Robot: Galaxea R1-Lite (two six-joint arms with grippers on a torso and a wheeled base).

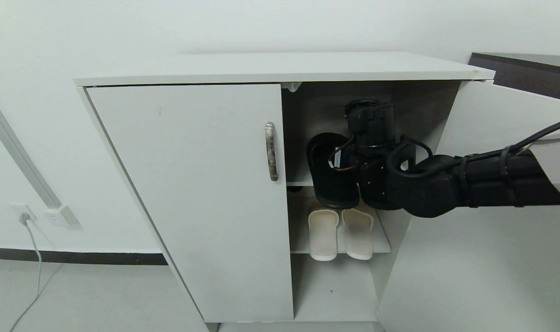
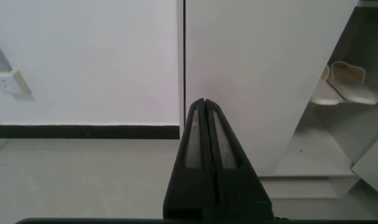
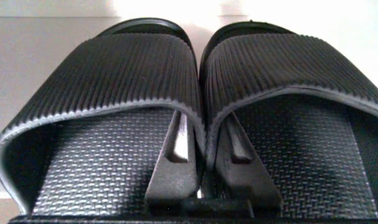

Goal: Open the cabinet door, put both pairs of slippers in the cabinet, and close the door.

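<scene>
The white cabinet (image 1: 280, 69) has its right door (image 1: 492, 133) swung open and its left door (image 1: 187, 198) closed. A pair of white slippers (image 1: 340, 233) lies on the middle shelf and is also seen in the left wrist view (image 2: 344, 84). My right arm reaches into the open half at upper-shelf height with the pair of black slippers (image 1: 330, 170). In the right wrist view my right gripper (image 3: 204, 134) is shut on the two touching inner walls of the black slippers (image 3: 132, 74). My left gripper (image 2: 204, 109) is shut on nothing, low in front of the closed door.
A metal handle (image 1: 271, 151) sits at the closed door's inner edge. The bottom compartment (image 1: 330, 286) holds nothing. A wall socket (image 1: 24, 214) with a cable hangs at the left above grey floor. A dark piece of furniture (image 1: 529, 69) stands behind the open door.
</scene>
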